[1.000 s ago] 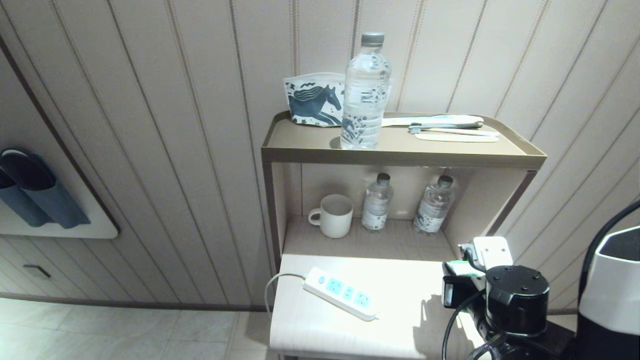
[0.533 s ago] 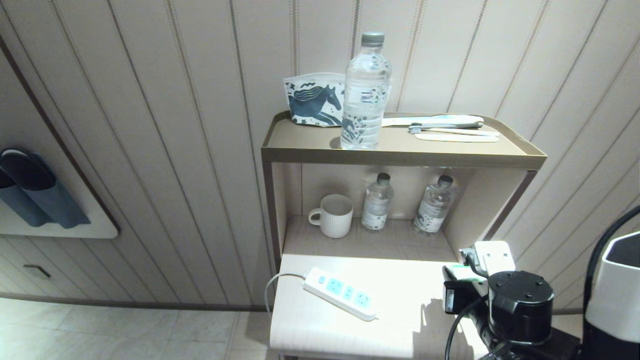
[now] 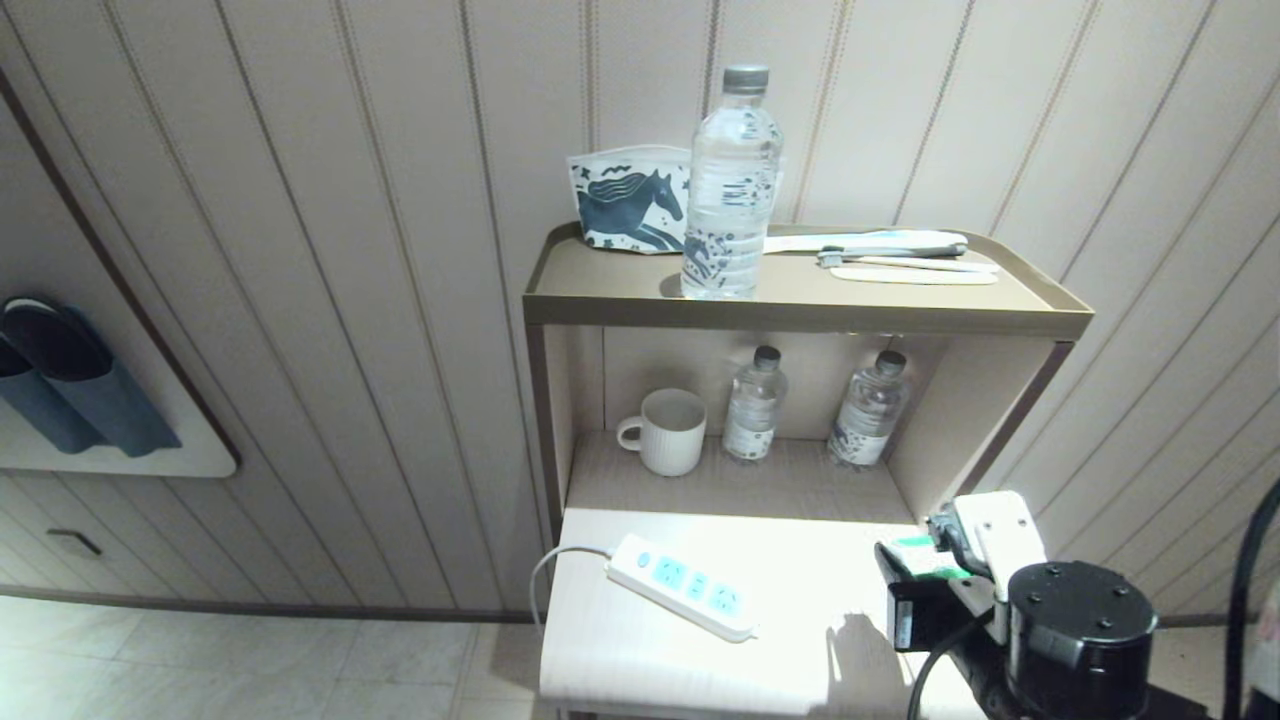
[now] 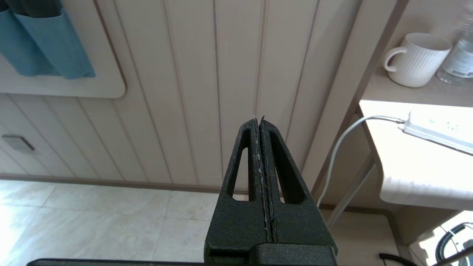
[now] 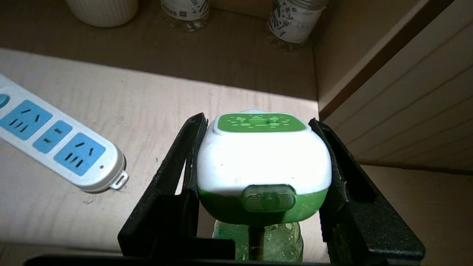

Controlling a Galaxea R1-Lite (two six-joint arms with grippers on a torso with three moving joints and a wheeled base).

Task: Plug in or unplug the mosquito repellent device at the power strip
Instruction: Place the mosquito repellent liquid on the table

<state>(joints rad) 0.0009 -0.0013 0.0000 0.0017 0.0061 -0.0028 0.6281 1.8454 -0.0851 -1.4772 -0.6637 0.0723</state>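
Note:
My right gripper (image 5: 257,121) is shut on the mosquito repellent device (image 5: 262,159), its black fingers pressing both sides of the white-and-green head, with the green bottle hanging below. In the head view the right gripper (image 3: 928,562) holds the device (image 3: 915,556) over the right end of the lower tabletop. The power strip (image 3: 680,585) lies diagonally on the tabletop to the left of the device; its blue sockets (image 5: 55,147) have nothing plugged in. My left gripper (image 4: 258,120) is shut on nothing, parked off the table's left side, in front of the wall panels.
The shelf niche behind the tabletop holds a white mug (image 3: 668,430) and two small water bottles (image 3: 754,405). On the top shelf (image 3: 800,300) stand a tall water bottle, a horse-print pouch and toiletries. The strip's white cord (image 4: 340,155) hangs off the left edge.
My right arm has drifted right and slightly toward the camera with the device still gripped. The power strip and the shelf items have not moved.

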